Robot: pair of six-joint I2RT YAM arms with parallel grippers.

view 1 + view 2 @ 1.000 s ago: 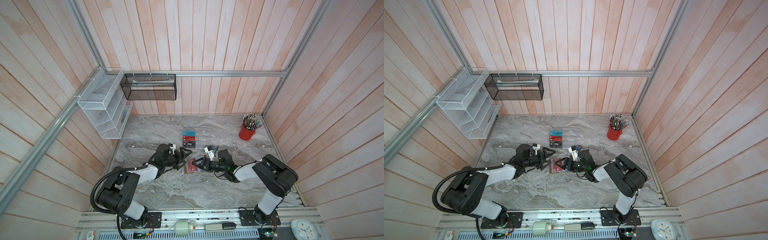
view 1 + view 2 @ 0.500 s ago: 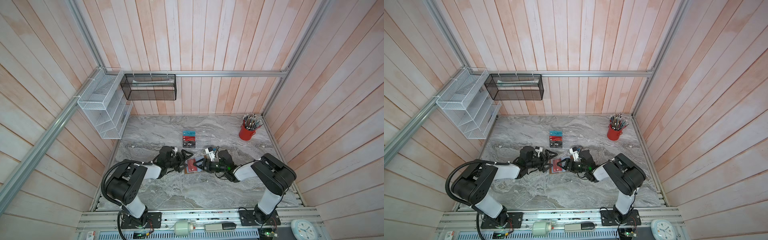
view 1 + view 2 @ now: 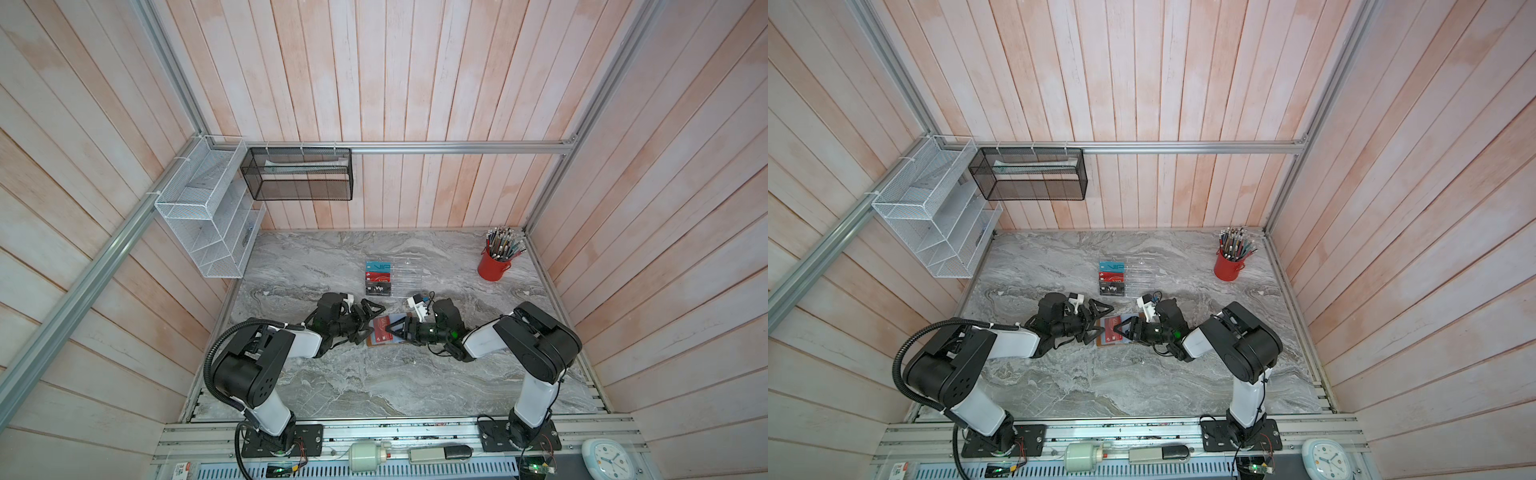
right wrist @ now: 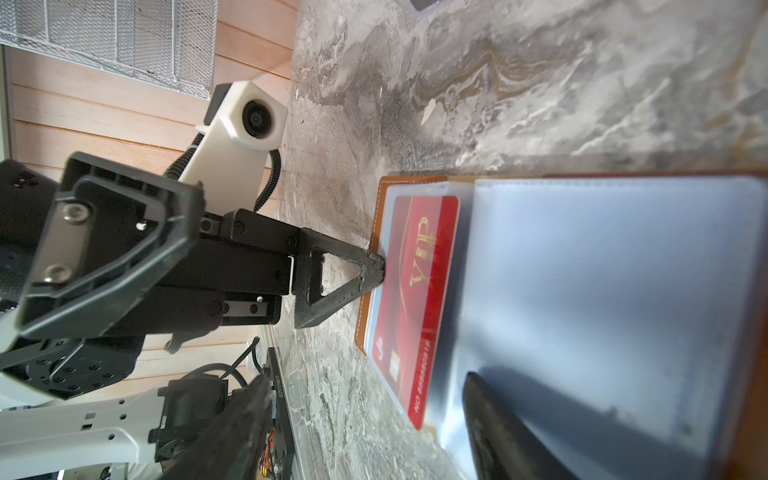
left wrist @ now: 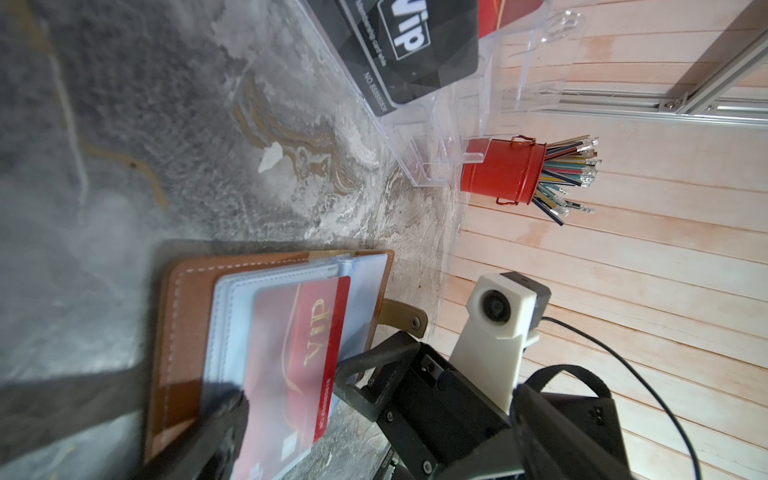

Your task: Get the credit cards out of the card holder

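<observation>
The tan card holder (image 3: 390,341) (image 5: 187,316) (image 4: 388,183) lies open on the marble, its clear sleeves up. A red VIP credit card (image 3: 380,326) (image 5: 299,353) (image 4: 419,291) sticks partway out of a sleeve. My left gripper (image 3: 371,321) (image 3: 1096,320) is open, and one fingertip (image 4: 376,266) presses the holder's left edge. My right gripper (image 3: 395,329) (image 4: 368,378) is open around the card's end. One of its fingers (image 4: 494,419) lies on the sleeve page, and its tip touches the card's edge in the left wrist view.
Behind the holder a clear acrylic rack (image 3: 405,274) holds teal, red and black (image 5: 411,45) VIP cards. A red pencil cup (image 3: 492,266) (image 5: 503,170) stands at the back right. A white wire shelf (image 3: 203,208) and a black mesh basket (image 3: 297,174) hang on the walls.
My left gripper has lowered at the holder's left edge. The right gripper's jaws have narrowed around the red card's end.
</observation>
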